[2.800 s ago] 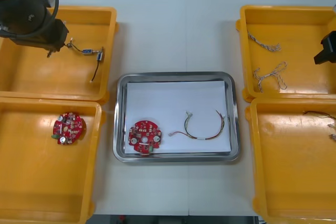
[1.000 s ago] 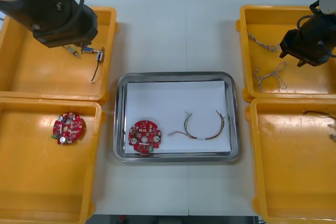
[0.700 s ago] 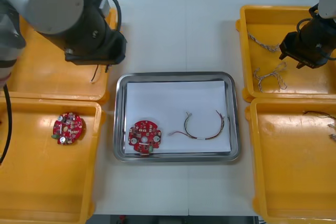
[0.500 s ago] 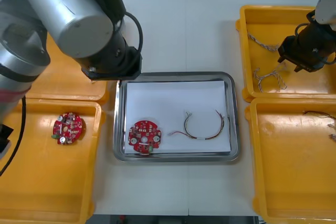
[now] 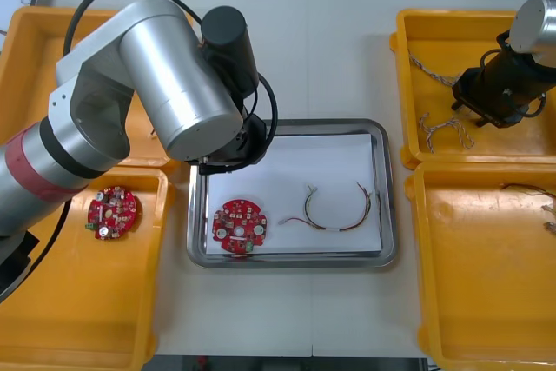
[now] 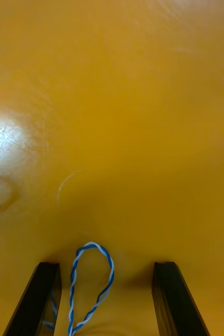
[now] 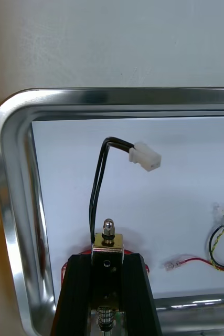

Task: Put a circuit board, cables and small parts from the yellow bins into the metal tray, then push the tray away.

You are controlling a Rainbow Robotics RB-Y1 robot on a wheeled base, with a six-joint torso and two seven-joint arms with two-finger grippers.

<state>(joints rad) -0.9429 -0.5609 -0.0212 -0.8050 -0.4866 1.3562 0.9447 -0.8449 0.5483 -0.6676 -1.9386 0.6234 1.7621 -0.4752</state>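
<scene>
Left gripper was clamped tight on a small metal part (brassy block with a rounded stud on top), with both fingers pressed against its sides. A black cable ran up from that part, bent over and ended in a white connector, all of it hanging over the white inside of the metal tray near its far-left corner. In the front view the big silver left arm covered that corner, so the wrist view was the one that showed the grip. Already lying in the tray were 1 red circuit board at the near-left and a red and yellow cable curled just beside it, the 2 not touching. Another circuit board sat in the near-left yellow bin. Over on the other side, the right gripper was down low in the far-right yellow bin with its fingers spread apart, and the loop of a twisted blue and white cable lay on the bin floor between them. I couldn't tell whether either finger was actually touching it. From the front, 2 of those twisted cables showed in that bin, 1 by the gripper and 1 farther back.
</scene>
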